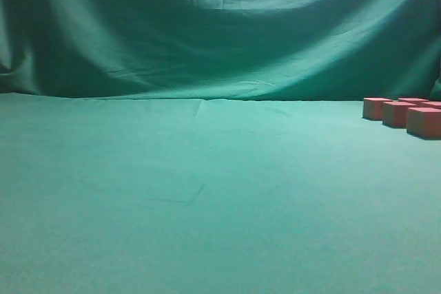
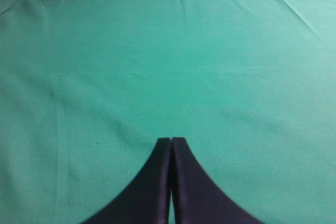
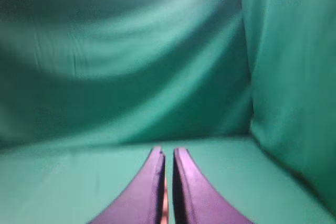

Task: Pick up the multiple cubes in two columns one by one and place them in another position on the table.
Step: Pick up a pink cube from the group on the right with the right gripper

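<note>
1. A group of cubes point(image 1: 398, 113) is sitting at the far right of the desk point(image 1: 207, 191) in the exterior view, close under the draped green backdrop point(image 1: 207, 25); five salmon-pink blocks are showing there, packed near one another, with the rightmost ones running off the frame edge

2. No lettering, brand or label is showing on any cube face, on the cloth or on the backdrop

3. Neither arm is appearing in the exterior view

4. The left claw point(image 2: 171, 140) is hanging over bare teal cloth in its wrist view, its two dark fingers point(image 2: 152, 182) pressing together at the tips, so it is closed and gripping nothing

5. The right claw point(image 3: 168, 153) is pointing toward the backdrop corner in its wrist view, the dark fingers point(image 3: 144, 192) standing almost together with only a thin slit between them

6. A narrow salmon-coloured sliver point(image 3: 165, 211) is showing low in that slit; it is too small and blurred to say whether it is a cube, so whether this claw is gripping anything I cannot tell

7. The right wrist view is looking soft and smeared, with no cubes lying on the cloth ahead of the claw
</note>
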